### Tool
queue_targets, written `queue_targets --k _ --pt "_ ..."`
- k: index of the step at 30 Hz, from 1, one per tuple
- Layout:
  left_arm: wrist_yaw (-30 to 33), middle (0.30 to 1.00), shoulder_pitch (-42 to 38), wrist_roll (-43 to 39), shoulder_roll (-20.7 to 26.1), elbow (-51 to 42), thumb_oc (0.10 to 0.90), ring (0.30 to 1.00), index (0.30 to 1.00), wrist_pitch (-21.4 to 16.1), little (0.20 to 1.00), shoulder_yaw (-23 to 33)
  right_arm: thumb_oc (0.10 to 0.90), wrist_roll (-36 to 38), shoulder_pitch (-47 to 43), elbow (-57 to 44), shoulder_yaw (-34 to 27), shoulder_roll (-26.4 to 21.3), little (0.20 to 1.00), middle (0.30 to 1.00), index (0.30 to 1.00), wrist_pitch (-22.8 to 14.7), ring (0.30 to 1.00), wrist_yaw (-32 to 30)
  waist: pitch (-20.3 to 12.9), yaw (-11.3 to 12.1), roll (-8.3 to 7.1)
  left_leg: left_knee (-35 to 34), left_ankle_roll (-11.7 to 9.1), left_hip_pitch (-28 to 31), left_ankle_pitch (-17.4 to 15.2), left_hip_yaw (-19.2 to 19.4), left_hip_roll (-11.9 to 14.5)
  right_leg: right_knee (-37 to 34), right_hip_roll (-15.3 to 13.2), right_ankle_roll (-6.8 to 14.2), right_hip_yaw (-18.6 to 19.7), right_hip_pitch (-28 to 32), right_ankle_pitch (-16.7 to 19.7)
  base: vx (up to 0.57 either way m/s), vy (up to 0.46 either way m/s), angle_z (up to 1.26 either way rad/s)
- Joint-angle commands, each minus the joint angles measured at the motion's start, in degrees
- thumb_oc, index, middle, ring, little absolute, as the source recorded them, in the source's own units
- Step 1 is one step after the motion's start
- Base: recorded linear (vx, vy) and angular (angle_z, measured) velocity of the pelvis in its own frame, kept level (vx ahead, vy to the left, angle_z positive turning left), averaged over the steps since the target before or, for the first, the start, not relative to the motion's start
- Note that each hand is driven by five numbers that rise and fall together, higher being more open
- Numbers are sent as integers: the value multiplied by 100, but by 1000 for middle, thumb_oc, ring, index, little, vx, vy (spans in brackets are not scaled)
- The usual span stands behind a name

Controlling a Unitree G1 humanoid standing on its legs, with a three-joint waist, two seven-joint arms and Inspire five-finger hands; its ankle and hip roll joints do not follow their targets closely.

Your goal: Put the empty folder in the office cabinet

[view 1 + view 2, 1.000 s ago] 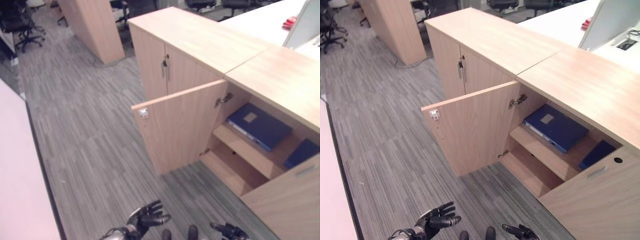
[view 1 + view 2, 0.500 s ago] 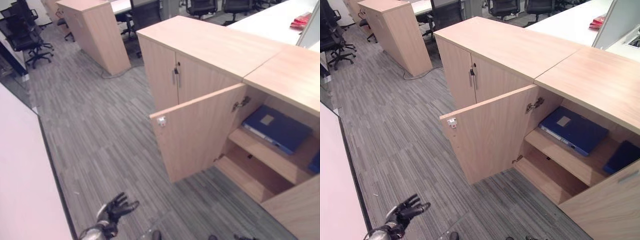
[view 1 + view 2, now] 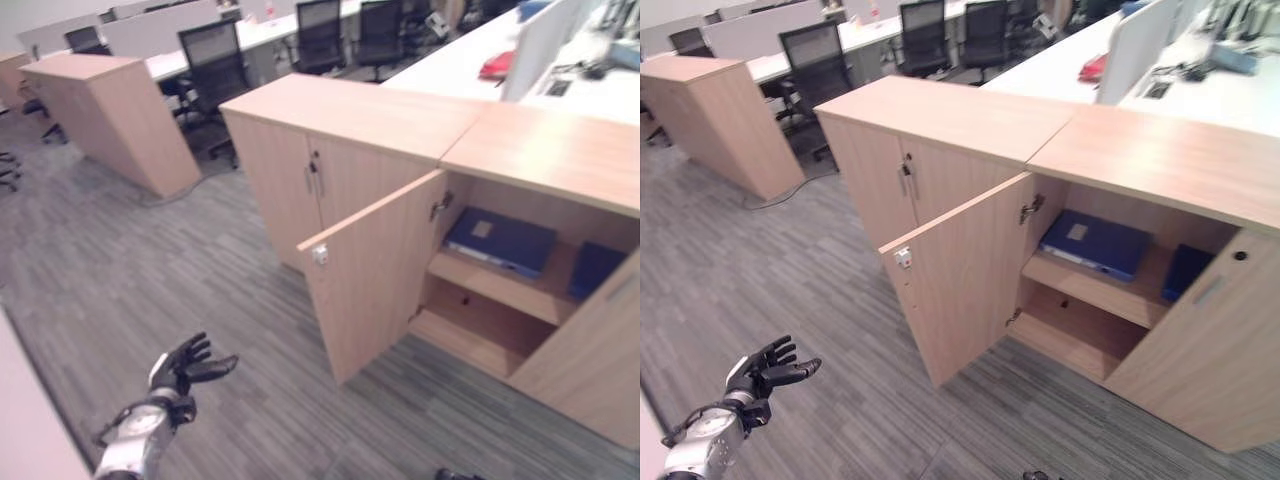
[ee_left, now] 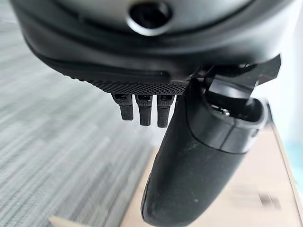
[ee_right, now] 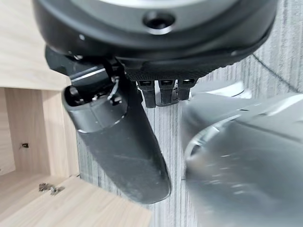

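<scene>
While flat, folder (image 3: 500, 240) spans part of the shelf (image 3: 495, 285) lengthwise.

Grey striped carpet (image 3: 120, 260) covers the floor; a separate wooden cabinet (image 3: 110, 120) stands at the far left; black office chairs (image 3: 215, 60) sit by white desks (image 3: 450, 65); a red item (image 3: 496, 65) lies on one desk.

Open-plan office, grey carpet (image 3: 130, 270), wooden cabinets (image 3: 350, 150), swivel chairs (image 3: 215, 60), white desks (image 3: 1060, 70)
</scene>
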Motion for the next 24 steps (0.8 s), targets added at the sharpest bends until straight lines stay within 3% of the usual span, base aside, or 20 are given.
queue_targets --k 1,4,7,9,13,16,18,24 --pt "-131 900 -1164 575 331 241 800 900 900 -342 900 186 800 -114 -289 144 104 -192 900 900 900 -50 900 122 7 -30 257 12 -141 96 -684 -625 92 141 -34 334 -116 85 449 10 15 -25" --pt "-166 900 -1707 804 357 486 800 900 900 -306 900 -136 800 -101 -288 161 126 -163 900 900 900 -34 900 125 -16 -86 202 12 -138 141 -700 -577 85 90 -46 334 -195 105 581 6 6 -21" --pt "-194 900 -3201 1222 135 1331 800 900 900 -257 900 -1027 800 -47 -289 233 239 -142 900 900 900 3 900 146 -105 -302 115 12 -136 196 -730 -500 45 36 -70 334 -242 103 773 6 4 -4" --pt "-173 900 -3498 1299 37 1544 800 900 900 -281 900 -1170 800 -39 -292 250 253 -137 900 900 900 3 900 149 -110 -337 103 12 -131 202 -737 -490 37 28 -71 334 -249 95 790 0 4 -5" --pt "-29 900 -4666 1460 -337 2923 800 900 900 -301 900 -1560 800 -19 -312 369 413 -163 900 900 900 8 900 148 -171 -585 79 12 -127 235 -743 -368 29 -23 -31 334 -202 3 892 -2 -2 -14" --pt "-1 900 -4864 1436 -391 3192 800 900 900 -324 900 -1573 800 -6 -323 376 423 -181 900 900 900 -3 900 147 -173 -623 72 12 -125 235 -745 -350 31 -36 -20 334 -180 -18 895 -4 -10 -12" --pt "31 900 -5348 1713 -477 3565 800 900 900 -355 900 -1758 800 -19 -316 419 506 -192 900 900 900 -37 900 152 -211 -766 59 12 -132 251 -746 -250 41 -88 18 334 -137 -85 937 -3 -24 -5" --pt "-31 900 -5571 1889 -556 3510 800 900 900 -416 900 -1947 800 -18 -254 475 537 -191 900 900 900 -66 900 167 -229 -861 14 12 -140 262 -740 -168 64 -124 54 334 -76 -155 978 -7 -24 -11"
